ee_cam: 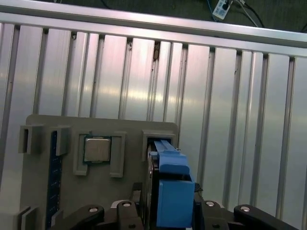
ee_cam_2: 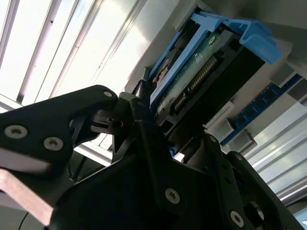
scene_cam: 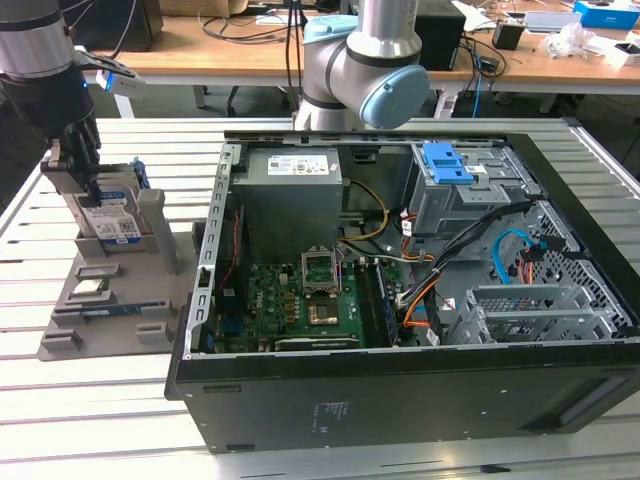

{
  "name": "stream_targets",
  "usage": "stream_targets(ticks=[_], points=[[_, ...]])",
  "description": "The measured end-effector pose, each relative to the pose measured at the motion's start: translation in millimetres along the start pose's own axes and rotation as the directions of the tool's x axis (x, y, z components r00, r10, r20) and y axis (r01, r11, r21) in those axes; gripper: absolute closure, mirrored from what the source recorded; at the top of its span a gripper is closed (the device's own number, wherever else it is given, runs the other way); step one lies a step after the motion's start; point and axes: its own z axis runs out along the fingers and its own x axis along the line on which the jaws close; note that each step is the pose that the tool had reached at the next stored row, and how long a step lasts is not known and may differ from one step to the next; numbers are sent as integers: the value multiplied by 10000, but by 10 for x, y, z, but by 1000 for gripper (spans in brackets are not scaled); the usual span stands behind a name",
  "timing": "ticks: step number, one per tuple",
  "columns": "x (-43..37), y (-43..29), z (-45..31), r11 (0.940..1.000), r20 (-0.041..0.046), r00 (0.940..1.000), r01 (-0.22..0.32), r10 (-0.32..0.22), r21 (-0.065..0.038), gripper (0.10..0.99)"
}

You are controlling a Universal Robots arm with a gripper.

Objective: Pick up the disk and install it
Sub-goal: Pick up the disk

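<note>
Blue-framed disk (scene_cam: 110,225) is sitting in the grey holder (scene_cam: 60,345); we are about to grasp it, gripper (scene_cam: 88,182) jaws open around it; a straight lift seems needed.

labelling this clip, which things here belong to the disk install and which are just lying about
Job in hand:
- the disk, upright in the grey holder
- the claw, at the disk's top
- the open computer case

Lying about:
- the square chip, flat on the holder
- cables and boxes on the desks behind
</note>
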Motion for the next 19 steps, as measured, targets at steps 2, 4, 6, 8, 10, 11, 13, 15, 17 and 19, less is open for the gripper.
stream_targets(ticks=[2, 4, 6, 8, 10, 11, 13, 15, 17, 19], points=[[0, 0, 0, 10000, 2, 10000, 1, -1, 0, 686], [0, 0, 0, 10000, 0, 10000, 2, -2, 0, 718], [0, 0, 0, 10000, 1, 10000, 4, -4, 0, 718], [0, 0, 0, 10000, 0, 10000, 5, -5, 0, 718], [0, 0, 0, 10000, 1, 10000, 6, -6, 1, 718], [0, 0, 0, 10000, 0, 10000, 6, -6, 0, 718], [0, 0, 0, 10000, 0, 10000, 8, -8, 1, 718], [0, 0, 0, 10000, 0, 10000, 0, 0, 0, 718], [-1, 0, 1, 9997, 10, 9997, -254, 254, 6, 718], [-1, 1, 1, 9986, 22, 9986, -528, 528, 9, 718]])
